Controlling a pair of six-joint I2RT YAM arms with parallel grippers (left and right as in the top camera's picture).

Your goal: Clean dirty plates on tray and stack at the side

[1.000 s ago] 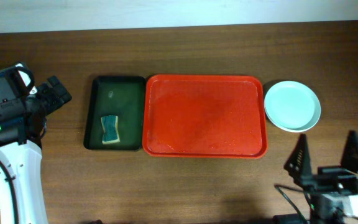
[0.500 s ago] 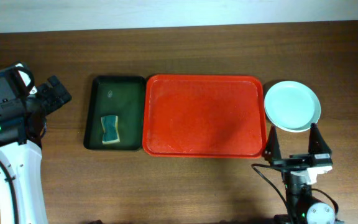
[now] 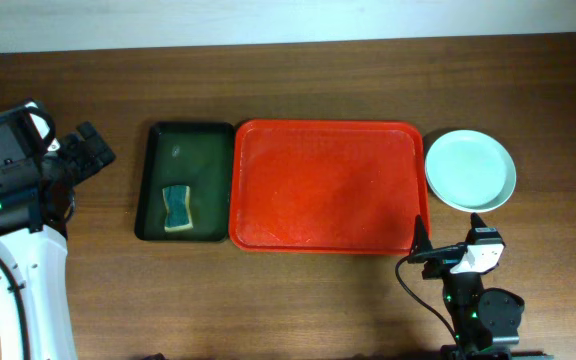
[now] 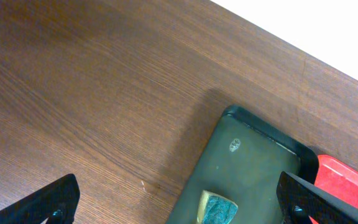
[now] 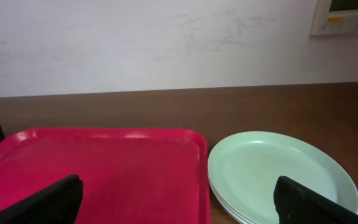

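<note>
The plates [image 3: 471, 170] are found in one stack just beside the right edge of the tray [image 3: 328, 190], near its far right corner, and the tray is bare. The right gripper [image 5: 176, 186] is held spread wide and empty, low by the front edge of the table [image 3: 318, 300] and close to the tray's front right corner; the left gripper [image 4: 178, 186] is likewise spread and empty by the left edge. If the right gripper is swung carelessly, the tray rim or the stack could be struck and shifted, and a smear on the hidden lower plates could be missed.
</note>
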